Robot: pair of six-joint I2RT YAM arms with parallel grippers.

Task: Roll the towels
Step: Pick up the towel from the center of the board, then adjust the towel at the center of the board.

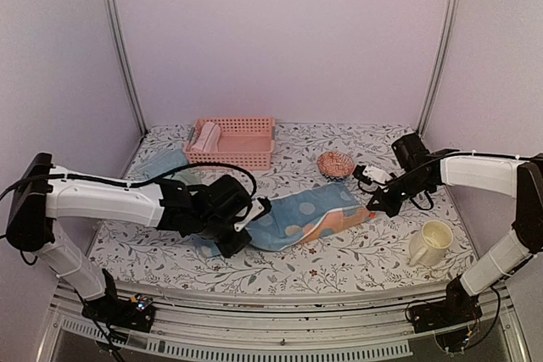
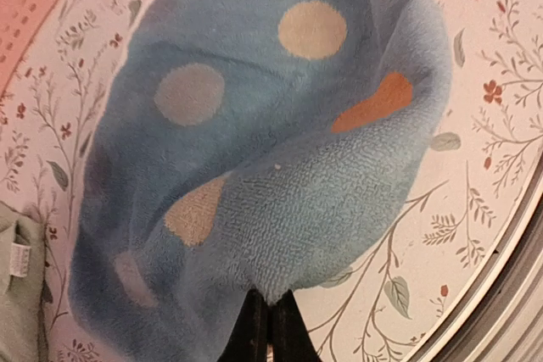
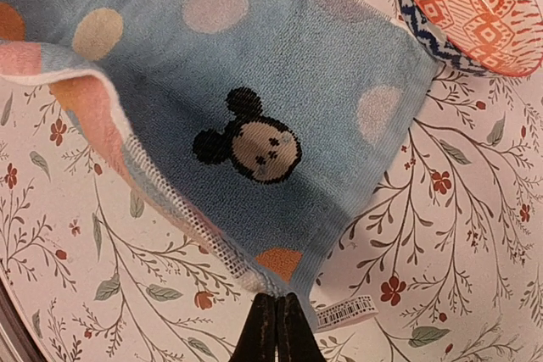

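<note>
Soft, even light with a pinkish cast fills the overhead view, leaving only faint shadows on the desk (image 1: 356, 264). The left wrist view is blurred where the spotted towel (image 2: 254, 125) sits close to the lens; the right wrist view is sharp, its weave clear.

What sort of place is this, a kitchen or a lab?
Probably a robot test booth, not a home: plain pale walls with metal corner posts, an aluminium mounting rail, and a floral-print tablecloth as staging.
</note>
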